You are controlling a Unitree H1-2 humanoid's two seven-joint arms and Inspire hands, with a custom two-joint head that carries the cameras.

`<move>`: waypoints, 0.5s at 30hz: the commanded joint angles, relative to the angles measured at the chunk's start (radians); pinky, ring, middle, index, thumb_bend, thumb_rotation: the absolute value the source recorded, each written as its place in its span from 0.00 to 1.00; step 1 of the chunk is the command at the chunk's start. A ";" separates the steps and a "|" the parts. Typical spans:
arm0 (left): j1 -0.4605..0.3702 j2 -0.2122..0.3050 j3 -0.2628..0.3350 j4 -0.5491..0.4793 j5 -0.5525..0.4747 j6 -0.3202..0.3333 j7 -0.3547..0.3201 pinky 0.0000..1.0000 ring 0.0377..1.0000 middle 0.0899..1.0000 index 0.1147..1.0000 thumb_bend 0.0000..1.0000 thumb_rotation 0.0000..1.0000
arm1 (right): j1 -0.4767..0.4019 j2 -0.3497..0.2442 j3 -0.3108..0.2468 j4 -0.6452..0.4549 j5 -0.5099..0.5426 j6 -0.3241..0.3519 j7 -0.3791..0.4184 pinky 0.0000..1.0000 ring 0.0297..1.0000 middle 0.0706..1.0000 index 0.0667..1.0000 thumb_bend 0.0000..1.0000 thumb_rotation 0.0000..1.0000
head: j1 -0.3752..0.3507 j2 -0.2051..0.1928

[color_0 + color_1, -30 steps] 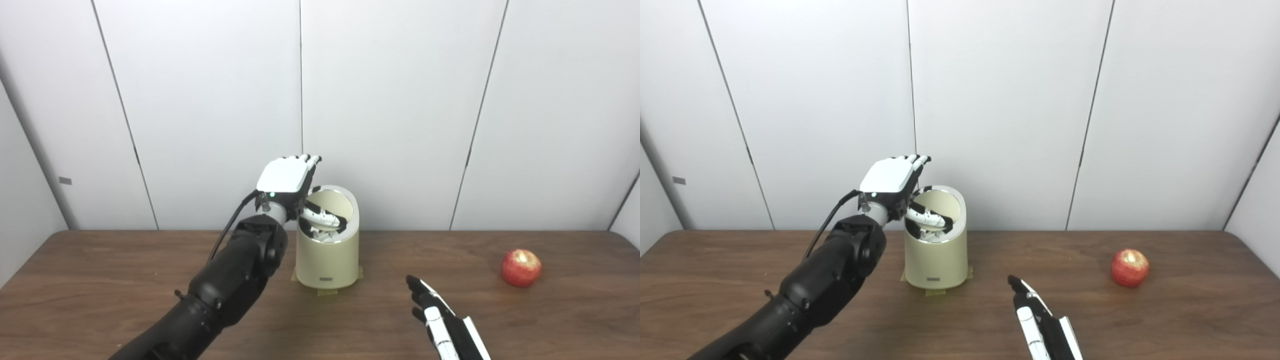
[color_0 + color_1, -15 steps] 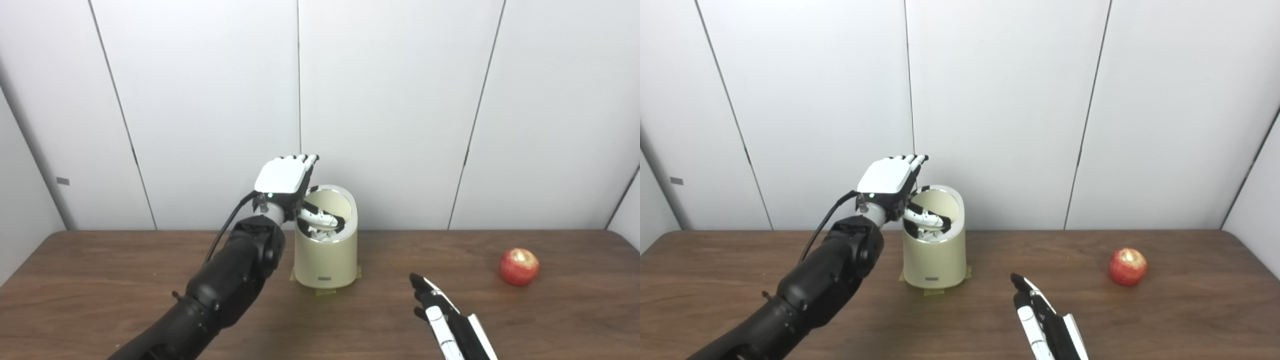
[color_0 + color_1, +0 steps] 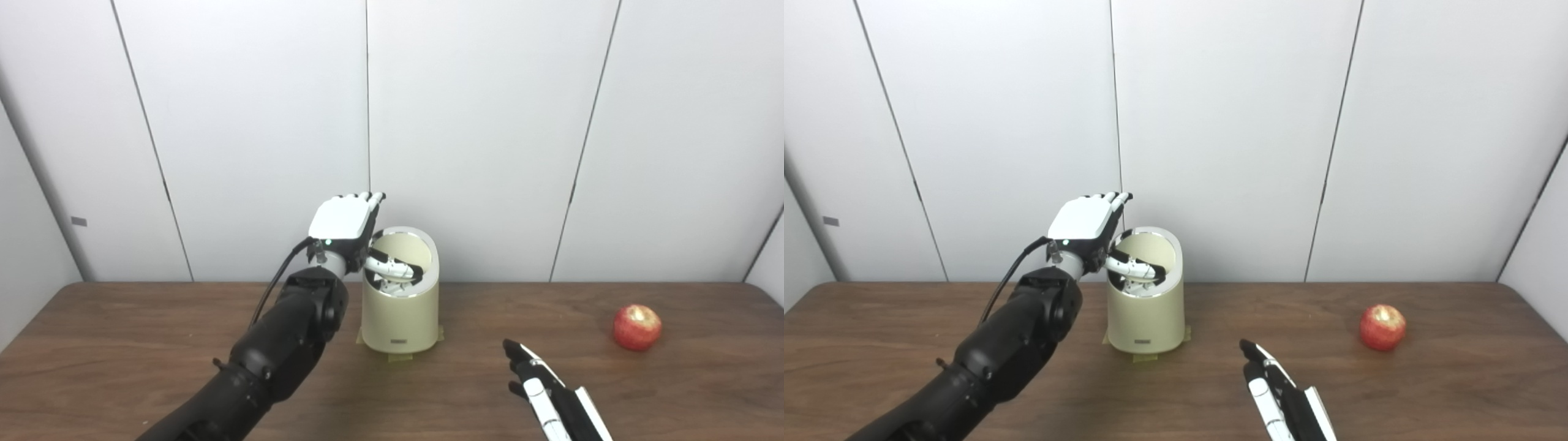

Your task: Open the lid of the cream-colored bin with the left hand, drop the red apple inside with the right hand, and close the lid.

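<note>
A: What sits on the bench point(image 3: 122, 343)?
B: Two things. One cream-colored bin point(image 3: 401, 318) stands upright near the back edge, a little left of the middle, on bits of yellowish tape point(image 3: 401, 357). One red apple point(image 3: 637, 327) lies well apart from it, close to the right edge.

A: And the lid?
B: I see no raised lid on the bin, and the mouth is open.

A: The hands?
B: Two. The left hand point(image 3: 349, 229) is raised at the bin's left rim, its fingers straight and pointing toward the back wall, its thumb point(image 3: 392, 268) reaching across the opening. It grips nothing that I can see. The right hand point(image 3: 1274, 392) hovers over the front edge, between bin and apple, fingers straight and parted, holding nothing.
</note>
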 commanded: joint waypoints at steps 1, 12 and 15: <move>0.033 0.018 -0.019 0.039 0.018 0.008 -0.050 0.99 0.97 0.97 0.96 0.99 0.02 | -0.014 -0.006 -0.004 -0.023 0.004 -0.030 0.001 0.88 0.94 0.92 0.87 0.48 0.93 | 0.000 0.000; 0.011 -0.045 0.207 -0.103 -0.268 0.009 -0.138 0.84 0.93 0.97 0.96 0.89 0.04 | -0.013 -0.011 0.002 -0.013 -0.018 -0.037 -0.002 0.87 0.93 0.91 0.87 0.50 0.96 | 0.003 -0.002; -0.005 -0.059 0.238 -0.116 -0.310 0.014 -0.150 0.73 0.90 0.95 0.96 0.90 0.06 | -0.014 -0.011 -0.001 -0.009 -0.014 -0.040 -0.002 0.87 0.93 0.92 0.87 0.50 0.97 | 0.007 -0.003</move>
